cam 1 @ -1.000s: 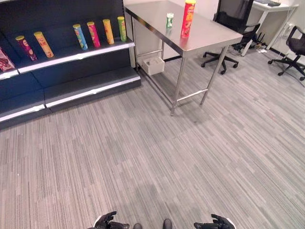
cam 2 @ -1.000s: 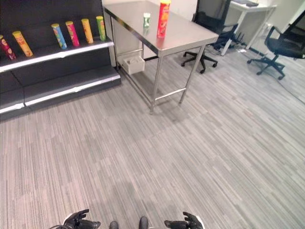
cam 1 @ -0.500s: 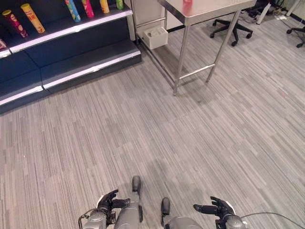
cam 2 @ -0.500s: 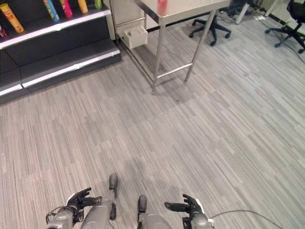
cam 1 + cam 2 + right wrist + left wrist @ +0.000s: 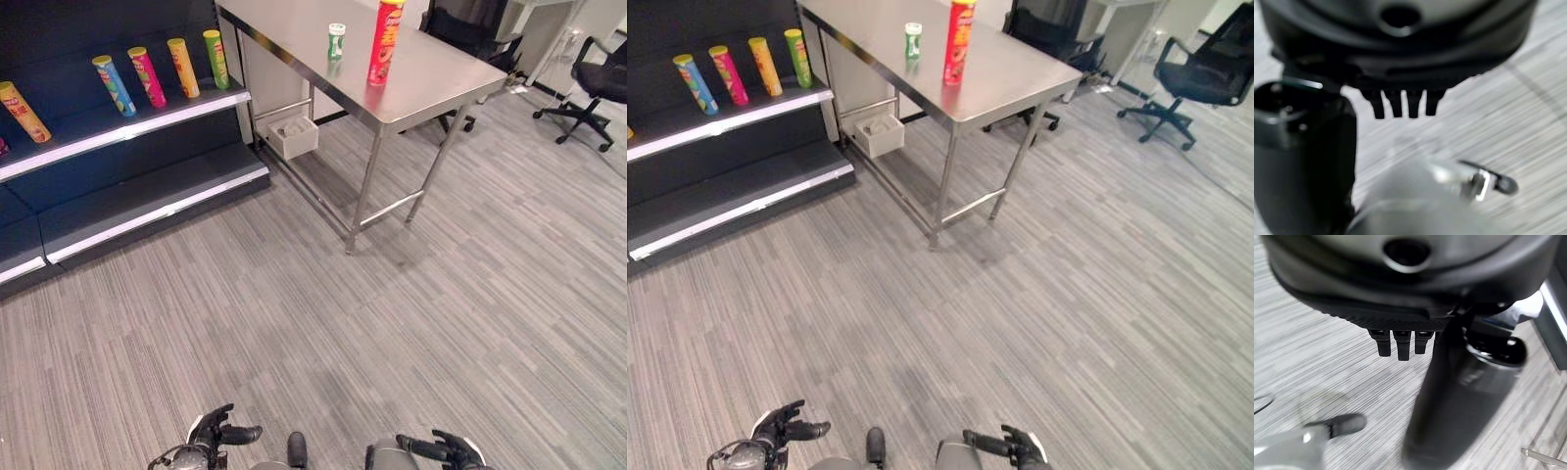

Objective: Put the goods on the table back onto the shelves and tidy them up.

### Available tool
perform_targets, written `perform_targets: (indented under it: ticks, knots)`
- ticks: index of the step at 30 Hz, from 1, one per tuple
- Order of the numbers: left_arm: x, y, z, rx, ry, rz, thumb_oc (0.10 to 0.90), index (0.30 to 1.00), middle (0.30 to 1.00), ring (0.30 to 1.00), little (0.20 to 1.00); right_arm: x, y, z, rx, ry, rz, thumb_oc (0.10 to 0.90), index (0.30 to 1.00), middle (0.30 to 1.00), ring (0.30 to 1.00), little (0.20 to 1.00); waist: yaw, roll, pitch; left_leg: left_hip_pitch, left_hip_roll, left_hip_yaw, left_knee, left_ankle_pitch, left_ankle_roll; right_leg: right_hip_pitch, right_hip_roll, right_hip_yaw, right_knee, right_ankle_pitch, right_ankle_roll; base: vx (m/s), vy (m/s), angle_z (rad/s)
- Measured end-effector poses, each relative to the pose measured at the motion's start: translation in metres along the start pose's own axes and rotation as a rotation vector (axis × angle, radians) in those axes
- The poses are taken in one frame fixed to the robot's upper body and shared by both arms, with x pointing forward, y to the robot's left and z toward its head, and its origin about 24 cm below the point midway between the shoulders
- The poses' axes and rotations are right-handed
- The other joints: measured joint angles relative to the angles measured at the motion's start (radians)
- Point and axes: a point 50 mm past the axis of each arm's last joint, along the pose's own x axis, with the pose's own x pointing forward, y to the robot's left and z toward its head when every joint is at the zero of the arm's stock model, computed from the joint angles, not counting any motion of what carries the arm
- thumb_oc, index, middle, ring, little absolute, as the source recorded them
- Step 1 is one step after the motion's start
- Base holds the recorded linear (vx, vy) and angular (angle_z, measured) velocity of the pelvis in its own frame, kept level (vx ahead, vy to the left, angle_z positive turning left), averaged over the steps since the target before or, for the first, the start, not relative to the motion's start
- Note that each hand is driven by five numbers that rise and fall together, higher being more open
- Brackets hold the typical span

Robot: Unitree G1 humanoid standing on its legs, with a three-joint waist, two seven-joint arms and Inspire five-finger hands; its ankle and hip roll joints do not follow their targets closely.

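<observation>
— Step in hand? Looks like the approach, nothing picked up yet. Left hand (image 5: 217, 433) and right hand (image 5: 443, 450) held above the floor, well apart from the steel table (image 5: 441, 78), fingers loosely spread, thumbs out, empty both.

— And the goods? Tall red can (image 5: 384, 42) upright toward the near end of the table; small green can (image 5: 336, 41) upright just beside it, nearer the shelf-side edge. Apart, not touching.

— Already shelved? Four tall cans standing in a row on the upper shelf (image 5: 118, 132): blue can (image 5: 110, 85), pink can (image 5: 146, 77), orange can (image 5: 181, 68), green tall can (image 5: 216, 59), the last at the shelf's table-side end. One more orange can (image 5: 20, 111) further along, leaning.

— Next move? Probably closing in on the table's near edge, then raising one hand to can height. Calls for a wrap around the red can's middle without knocking the green one over.

— Anything else about? White box (image 5: 292, 136) on the floor under the table; office chair (image 5: 594, 83) off behind.
</observation>
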Motion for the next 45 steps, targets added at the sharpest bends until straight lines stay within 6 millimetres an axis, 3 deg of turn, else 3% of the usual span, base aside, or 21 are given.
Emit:
perform_targets:
  ticks: [3,5,7,9,12,14,17,19,20,22,23,24,25,27,29,30,31,33,36,39,45]
  knots:
    - [0.003,0.006,0.012,-0.012,-0.036,0.022,0.800,0.900,0.900,0.900,0.900,0.002,0.005,0.010,0.010,-0.025,0.014,0.800,0.900,0.900,0.900,0.900,-0.034,-0.012,0.022,0.062,-0.013,-0.040,0.000,-0.057,-0.056,-0.021,0.058,-0.042,-0.519,0.096,0.040,0.49,-0.114,0.42]
    - [0.003,0.009,0.010,-0.020,-0.023,0.035,0.800,0.900,0.900,0.900,0.900,0.001,0.006,0.010,0.015,-0.035,0.016,0.800,0.900,0.900,0.900,0.900,-0.049,-0.035,0.029,0.089,-0.022,-0.065,0.021,-0.124,-0.069,-0.021,0.099,-0.025,-0.750,0.153,0.087,0.46,-0.101,0.33]
    - [0.002,0.010,0.009,-0.033,-0.023,0.040,0.800,0.900,0.900,0.900,0.900,0.000,0.008,0.006,0.041,-0.022,0.016,0.800,0.900,0.900,0.900,0.900,-0.085,-0.069,0.043,0.146,-0.032,-0.114,0.016,-0.152,-0.062,-0.036,0.103,-0.047,-0.818,0.179,0.099,0.37,-0.100,0.76]
    - [-0.001,0.002,-0.008,-0.013,0.020,0.012,0.800,0.900,0.900,0.900,0.900,-0.003,0.005,-0.008,0.054,0.017,0.005,0.800,0.900,0.900,0.900,0.900,-0.090,-0.077,0.036,0.262,-0.005,-0.154,0.000,-0.232,-0.116,-0.012,0.112,-0.121,-0.699,0.239,0.023,0.47,-0.203,0.58]
    - [0.000,-0.014,-0.009,0.008,0.029,-0.028,0.800,0.900,0.900,0.900,0.900,0.000,-0.005,-0.003,0.037,0.023,-0.020,0.800,0.900,0.900,0.900,0.900,-0.105,-0.037,0.032,0.262,0.058,-0.165,0.094,-0.206,-0.215,0.044,0.146,-0.113,-0.676,0.361,-0.147,0.48,-0.264,0.67]
    - [-0.002,-0.024,-0.019,-0.011,0.070,-0.041,0.800,0.900,0.900,0.900,0.900,0.003,-0.016,0.008,0.023,-0.002,-0.044,0.800,0.900,0.900,0.900,0.900,-0.099,0.003,0.016,0.268,0.115,-0.167,0.232,-0.117,-0.316,0.173,0.218,-0.120,-0.726,0.305,-0.191,0.40,-0.253,0.22]
    - [0.000,-0.024,-0.015,-0.013,0.060,-0.041,0.800,0.900,0.900,0.900,0.900,0.004,-0.024,0.028,0.012,-0.088,-0.056,0.800,0.900,0.900,0.900,0.900,-0.102,0.002,0.013,0.118,0.124,-0.167,0.456,-0.108,-0.343,0.249,0.236,-0.119,-0.771,0.259,-0.217,0.22,-0.247,0.02]
    - [0.001,-0.025,-0.010,-0.018,0.047,-0.042,0.800,0.900,0.900,0.900,0.900,0.004,-0.025,0.028,0.011,-0.086,-0.060,0.800,0.900,0.900,0.900,0.900,-0.087,-0.014,0.021,-0.042,0.111,-0.169,0.776,-0.054,-0.384,0.300,0.242,-0.107,-0.797,0.219,-0.230,0.16,-0.263,0.03]
    - [0.003,-0.027,0.004,-0.019,-0.003,-0.051,0.800,0.900,0.900,0.900,0.900,0.004,-0.025,0.029,0.008,-0.087,-0.060,0.800,0.900,0.900,0.900,0.900,-0.077,-0.021,0.038,-0.283,0.112,-0.146,1.156,0.071,-0.349,0.318,0.236,-0.114,-0.793,0.224,-0.218,0.21,-0.163,-0.05]
    - [0.003,-0.017,0.002,-0.055,0.006,-0.027,0.800,0.900,0.900,0.900,0.900,0.005,-0.012,0.027,0.016,-0.068,-0.032,0.800,0.900,0.900,0.900,0.900,-0.061,-0.086,0.066,-0.386,0.151,-0.032,1.092,0.011,-0.251,0.379,0.200,-0.087,-0.809,0.189,-0.240,0.31,-0.044,-0.17]
    - [0.006,-0.012,0.017,-0.054,-0.040,-0.016,0.800,0.900,0.900,0.900,0.900,0.006,-0.007,0.023,0.024,-0.043,-0.035,0.800,0.900,0.900,0.900,0.900,-0.043,-0.113,0.085,-0.404,0.189,0.032,0.742,-0.009,-0.218,0.409,0.175,-0.075,-0.814,0.168,-0.217,0.23,0.085,-0.30]
    - [0.006,-0.012,0.017,-0.044,-0.038,-0.018,0.800,0.900,0.900,0.900,0.900,0.006,-0.009,0.021,0.022,-0.035,-0.041,0.800,0.900,0.900,0.900,0.900,-0.040,-0.101,0.091,-0.395,0.200,0.025,0.532,0.002,-0.236,0.426,0.181,-0.063,-0.815,0.160,-0.203,0.37,0.215,-0.59]
    - [0.005,-0.015,0.011,-0.039,-0.017,-0.025,0.800,0.900,0.900,0.900,0.900,0.004,-0.012,0.014,0.002,-0.017,-0.047,0.800,0.900,0.900,0.900,0.900,-0.039,-0.067,0.091,-0.362,0.190,-0.035,0.223,0.043,-0.295,0.459,0.185,-0.037,-0.815,0.142,-0.159,0.28,0.172,-0.59]
    - [0.003,-0.019,-0.001,-0.031,0.026,-0.032,0.800,0.900,0.900,0.900,0.900,0.002,-0.023,0.001,-0.030,0.024,-0.068,0.800,0.900,0.900,0.900,0.900,-0.038,-0.006,0.068,-0.318,0.174,-0.162,-0.017,0.066,-0.339,0.490,0.203,-0.007,-0.816,0.102,-0.128,0.23,0.141,-0.62]
    - [-0.002,-0.020,-0.019,-0.053,0.070,-0.028,0.800,0.900,0.900,0.900,0.900,-0.001,-0.032,-0.012,-0.035,0.066,-0.093,0.800,0.900,0.900,0.900,0.900,-0.027,0.043,0.050,-0.258,0.159,-0.157,0.016,0.074,-0.262,0.530,0.209,0.054,-0.809,0.090,-0.064,0.14,0.146,-0.97]
    - [-0.002,-0.018,-0.018,-0.045,0.066,-0.025,0.800,0.900,0.900,0.900,0.900,-0.002,-0.031,-0.016,-0.030,0.071,-0.090,0.800,0.900,0.900,0.900,0.900,-0.044,0.038,0.046,-0.249,0.149,-0.134,0.034,0.178,-0.204,0.550,0.186,0.061,-0.805,0.079,-0.042,0.19,0.198,-0.71]
    - [-0.002,-0.012,-0.021,-0.033,0.076,-0.009,0.800,0.900,0.900,0.900,0.900,-0.003,-0.024,-0.018,-0.018,0.075,-0.075,0.800,0.900,0.900,0.900,0.900,-0.045,0.004,0.039,-0.197,0.113,-0.100,-0.003,0.209,-0.192,0.570,0.141,0.075,-0.804,0.067,-0.018,0.16,0.164,-0.61]
    - [0.000,0.002,-0.018,-0.013,0.081,0.024,0.800,0.900,0.900,0.900,0.900,-0.003,-0.004,-0.023,0.039,0.089,-0.040,0.800,0.900,0.900,0.900,0.900,-0.065,-0.040,0.021,-0.126,0.064,-0.048,-0.005,0.166,-0.134,0.565,0.097,0.070,-0.802,0.037,0.039,0.17,0.203,-0.72]
    - [-0.002,0.010,-0.025,-0.028,0.106,0.049,0.800,0.900,0.900,0.900,0.900,-0.005,-0.006,-0.032,0.114,0.129,-0.063,0.800,0.900,0.900,0.900,0.900,-0.068,-0.055,-0.010,-0.082,0.042,-0.014,-0.010,0.118,-0.123,0.554,0.092,0.077,-0.815,0.091,0.015,0.16,0.197,-0.31]
    - [-0.010,0.020,-0.043,-0.045,0.142,0.083,0.800,0.900,0.900,0.900,0.900,-0.014,-0.071,-0.012,0.371,-0.017,-0.289,0.800,0.900,0.900,0.900,0.900,-0.070,-0.063,-0.039,-0.067,0.033,0.016,-0.010,0.104,-0.128,0.559,0.079,0.094,-0.807,0.094,0.017,0.13,0.220,-0.28]
    - [-0.017,0.016,-0.062,-0.045,0.192,0.076,0.800,0.900,0.900,0.900,0.900,-0.081,-0.190,0.070,0.347,-0.490,-0.667,0.800,0.900,0.900,0.900,0.900,-0.102,-0.091,-0.044,-0.075,0.023,0.031,-0.010,0.084,-0.124,0.546,0.065,0.101,-0.807,0.096,0.022,0.03,0.135,-0.06]
